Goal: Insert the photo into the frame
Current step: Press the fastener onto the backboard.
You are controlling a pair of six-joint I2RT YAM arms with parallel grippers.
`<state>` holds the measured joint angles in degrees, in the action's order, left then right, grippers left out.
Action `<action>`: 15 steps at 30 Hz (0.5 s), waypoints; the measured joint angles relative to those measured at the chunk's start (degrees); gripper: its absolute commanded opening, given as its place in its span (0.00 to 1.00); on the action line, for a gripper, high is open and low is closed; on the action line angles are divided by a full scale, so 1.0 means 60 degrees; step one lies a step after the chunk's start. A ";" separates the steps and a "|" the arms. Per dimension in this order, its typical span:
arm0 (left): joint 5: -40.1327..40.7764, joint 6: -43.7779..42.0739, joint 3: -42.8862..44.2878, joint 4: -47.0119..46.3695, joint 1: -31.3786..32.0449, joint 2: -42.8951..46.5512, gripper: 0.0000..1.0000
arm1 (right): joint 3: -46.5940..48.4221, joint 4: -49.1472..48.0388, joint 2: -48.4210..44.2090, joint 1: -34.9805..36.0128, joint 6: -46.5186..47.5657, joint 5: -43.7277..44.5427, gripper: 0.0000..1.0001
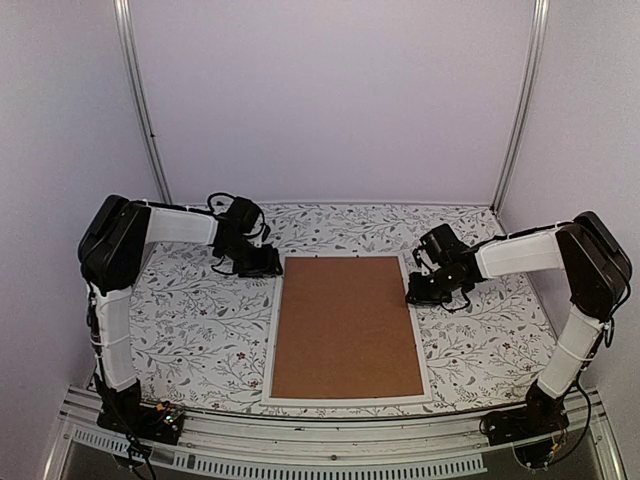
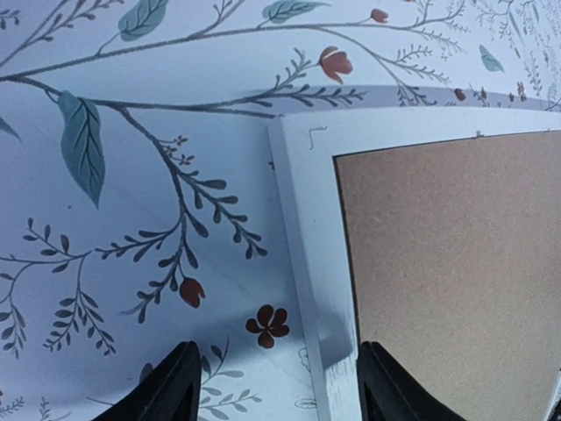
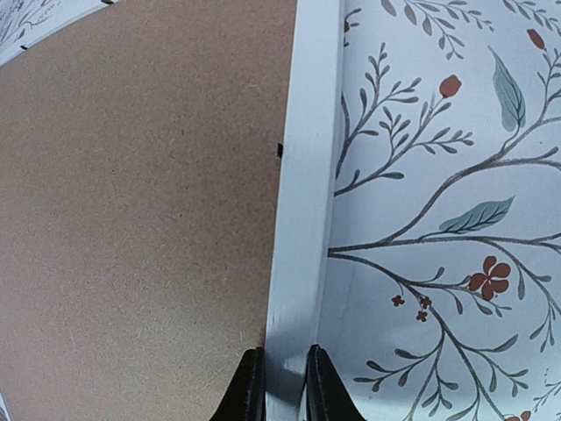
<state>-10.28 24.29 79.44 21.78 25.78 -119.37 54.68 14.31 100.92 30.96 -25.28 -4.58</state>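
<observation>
My right fingers (image 3: 248,396) clamp the right rail of the frame (image 3: 302,219). I see my left fingers (image 2: 171,393) open astride its left rail, beside the brown backing board (image 2: 456,263).

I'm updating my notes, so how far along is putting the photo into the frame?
Looks done: the brown backing board lies inside the frame. The photo is not visible, so whether it sits under the board cannot be told. In hand: the right fingers pinch the frame's right rail; the left fingers stand open astride its left rail. Left: perhaps only letting go.
</observation>
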 measured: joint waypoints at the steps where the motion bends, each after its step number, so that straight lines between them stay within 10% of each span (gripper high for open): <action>1: 0.0033 0.0015 -0.0004 0.0000 0.0015 0.0000 0.63 | 0.0000 0.0000 0.0000 0.0000 -0.0004 0.0000 0.08; 15: 0.1137 0.0189 -0.0160 0.0106 0.0379 0.0146 0.63 | 0.0000 -0.0004 0.0000 0.0000 -0.0007 -0.0018 0.08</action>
<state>-3.46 25.43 78.48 22.41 28.05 -118.50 54.68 14.28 100.92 30.96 -25.32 -4.69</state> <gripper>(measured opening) 0.631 0.150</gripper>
